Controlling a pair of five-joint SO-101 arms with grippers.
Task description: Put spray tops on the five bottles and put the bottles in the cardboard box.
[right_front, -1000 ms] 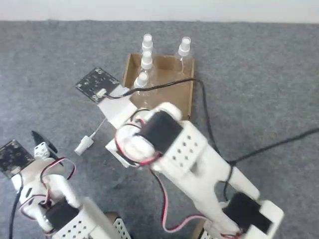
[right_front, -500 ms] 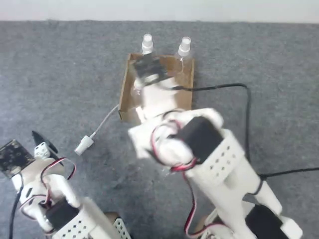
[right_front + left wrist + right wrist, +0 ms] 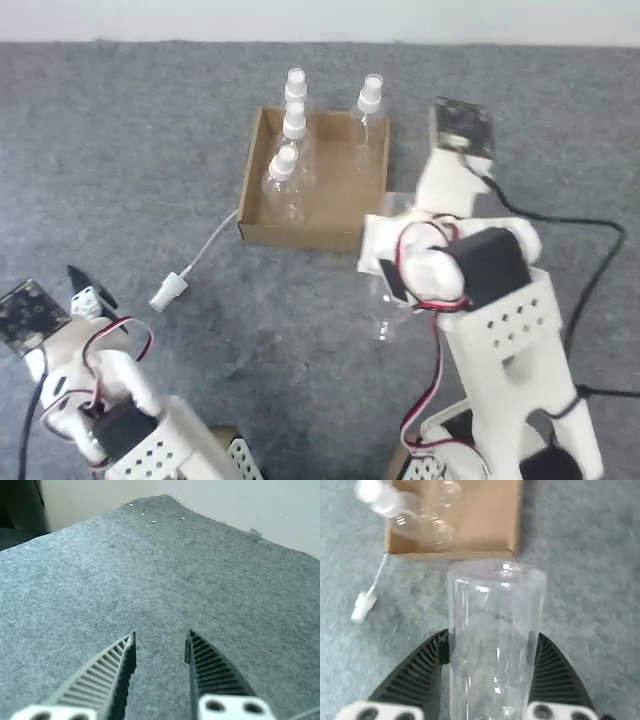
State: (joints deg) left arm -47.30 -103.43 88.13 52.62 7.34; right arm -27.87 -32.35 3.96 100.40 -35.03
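High view: a counter (image 3: 120, 130) covered in grey felt, seen from above, with two white robot arms at its near edge.
Right arm (image 3: 500, 340): rises from the near right corner and folds forward at the elbow, its wrist leaning in toward the middle of the counter. Red and white wires loop over its joints.
Right pincer (image 3: 491, 637): partly closed, with its two black ribbed jaws pressed against opposite sides of a clear bottle (image 3: 495, 600).
Held bottle: gripped by its body, with a flat round end pointing past the fingertips. In the high view it is just beside the near right corner of the cardboard box (image 3: 300, 232). Whether it touches the counter I cannot tell.
Left arm (image 3: 110, 400): sits low at the near left corner, its tip aimed toward the far edge.
Left pincer (image 3: 161, 634): open, with a plain gap between its two black ribbed jaws. It holds nothing, and grey felt lies beyond it.
Box: open-topped, brown, near the middle of the far edge.
Capped bottles (image 3: 285, 185): four clear bottles with white spray tops stand upright in the box, three in a line along its left side and one at its far right corner.
Loose spray top (image 3: 168, 293): white, lying on the felt between the left arm and the box. Its thin tube runs toward the box's near left corner.
Writing: any print on the circuit board (image 3: 460, 127) atop the right wrist is too small to read.
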